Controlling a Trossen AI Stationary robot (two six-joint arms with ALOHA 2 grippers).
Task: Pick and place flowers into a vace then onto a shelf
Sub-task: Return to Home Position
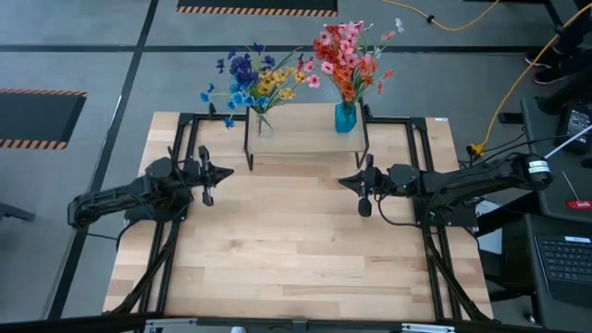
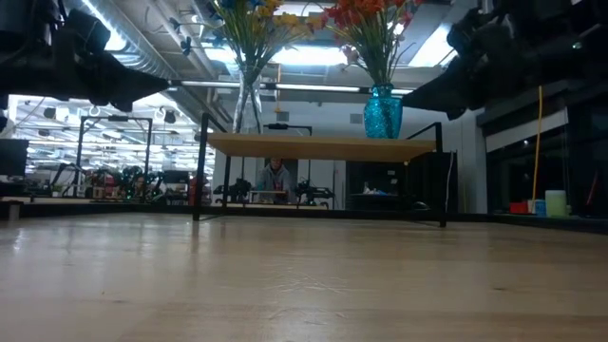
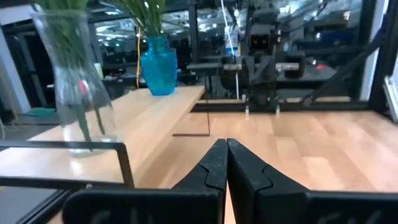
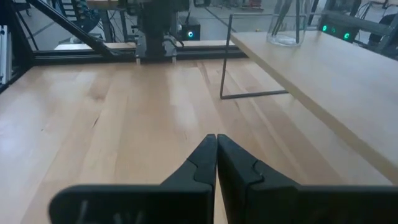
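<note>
From above, I see the shelf [image 1: 305,141] standing at the middle of the bench's [image 1: 296,268] far edge. The clear vase [image 1: 264,125] is at the shelf's left end with the blue and yellow flowers [image 1: 252,81] in it. The blue vase [image 1: 345,117] is at its right end with the red and pink flowers [image 1: 347,57]. The left gripper [image 1: 208,180] hangs near the bench's left edge, the right gripper [image 1: 363,190] right of centre, and both are close to the shelf.

From bench height, both vases stand upright on the plank, stems rising out of frame. The arms are dark shapes high at either side. A person [image 2: 276,178] sits far off in the room behind.

Through the left wrist camera, my own fingers are pressed tip to tip with nothing between them.

Through the right wrist camera it is the same: fingers closed together, empty, over bare wood beside the shelf's edge.

If I had to move anything again, I judge the sprays light and floppy, with thin stems that bend and slide. I would pinch a bunch low, just above the vase mouth. The vases look smooth, breakable and top-heavy with blooms, so I would grip them around the body, gently and squarely.
</note>
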